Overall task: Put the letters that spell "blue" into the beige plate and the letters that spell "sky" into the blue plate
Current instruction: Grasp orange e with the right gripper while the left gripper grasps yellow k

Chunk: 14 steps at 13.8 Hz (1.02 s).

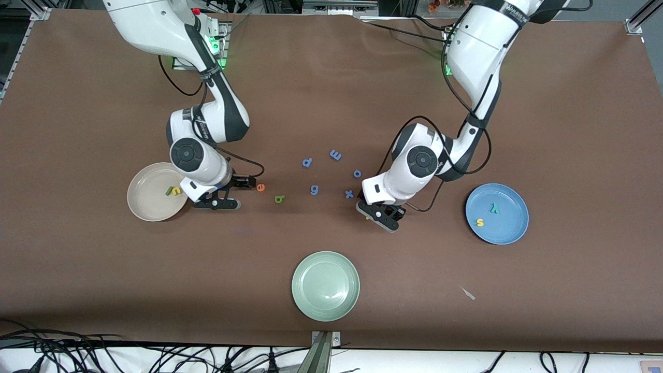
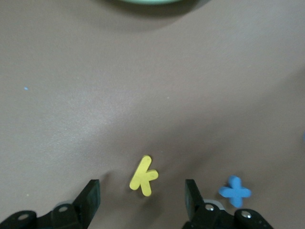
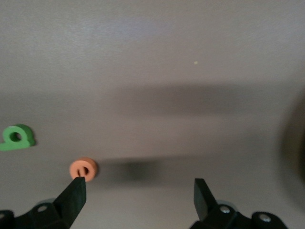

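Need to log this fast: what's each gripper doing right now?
Left gripper: open, empty, straddling the yellow k.
Right gripper: open, empty, beside the orange e.

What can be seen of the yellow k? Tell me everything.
The yellow k is a small, flat letter that looks like foam. It lies tilted on the bare brown table, touching nothing else. The left gripper is over it, open, with a finger on either side. A blue x lies beside it, apart.

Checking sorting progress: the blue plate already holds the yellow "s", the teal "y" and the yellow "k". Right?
Not quite. The blue plate holds only the yellow "s" and teal "y", per the front view. The left wrist view shows the yellow "k" on the table, between the left end effector's open fingers.
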Each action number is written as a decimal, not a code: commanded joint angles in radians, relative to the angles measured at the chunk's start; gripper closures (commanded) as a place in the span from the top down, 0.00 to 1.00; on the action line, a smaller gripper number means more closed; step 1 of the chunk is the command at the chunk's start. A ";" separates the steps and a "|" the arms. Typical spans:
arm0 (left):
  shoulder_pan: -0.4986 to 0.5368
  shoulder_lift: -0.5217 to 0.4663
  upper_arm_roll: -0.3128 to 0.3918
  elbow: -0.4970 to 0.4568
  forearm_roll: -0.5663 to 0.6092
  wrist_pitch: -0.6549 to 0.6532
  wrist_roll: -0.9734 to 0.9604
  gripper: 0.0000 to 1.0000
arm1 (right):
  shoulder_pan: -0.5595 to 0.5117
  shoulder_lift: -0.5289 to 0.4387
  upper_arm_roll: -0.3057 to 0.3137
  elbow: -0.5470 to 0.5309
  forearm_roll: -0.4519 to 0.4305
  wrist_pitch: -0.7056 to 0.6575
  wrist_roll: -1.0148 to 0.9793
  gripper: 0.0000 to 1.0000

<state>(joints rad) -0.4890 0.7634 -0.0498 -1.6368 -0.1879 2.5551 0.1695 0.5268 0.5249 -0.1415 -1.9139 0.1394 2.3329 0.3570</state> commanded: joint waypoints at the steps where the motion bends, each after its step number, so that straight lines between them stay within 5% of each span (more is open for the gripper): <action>1: -0.031 0.019 0.034 0.037 0.034 -0.001 -0.001 0.80 | -0.002 0.026 0.051 0.006 0.009 0.061 0.107 1.00; 4: -0.054 0.043 0.034 0.037 0.053 0.011 -0.002 0.79 | 0.025 0.053 0.054 0.006 0.011 0.106 0.135 1.00; 9: -0.060 0.056 0.047 0.037 0.114 0.025 0.004 0.59 | 0.028 0.073 0.054 0.009 0.009 0.146 0.142 0.99; 10: -0.060 0.056 0.048 0.037 0.116 0.025 0.004 0.51 | 0.028 0.076 0.054 0.009 0.009 0.151 0.142 0.97; 12: -0.059 0.056 0.048 0.035 0.116 0.027 0.008 0.17 | 0.028 0.083 0.057 0.009 0.009 0.164 0.145 0.90; 13: -0.059 0.054 0.050 0.035 0.114 0.025 0.007 0.06 | 0.030 0.087 0.057 0.007 0.009 0.166 0.143 0.80; 14: -0.059 0.051 0.060 0.035 0.110 0.025 0.007 0.05 | 0.035 0.087 0.057 0.007 0.011 0.166 0.143 0.72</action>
<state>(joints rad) -0.5394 0.7945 -0.0117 -1.6175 -0.0994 2.5778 0.1733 0.5527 0.5990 -0.0865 -1.9137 0.1394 2.4817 0.4913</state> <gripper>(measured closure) 0.753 0.088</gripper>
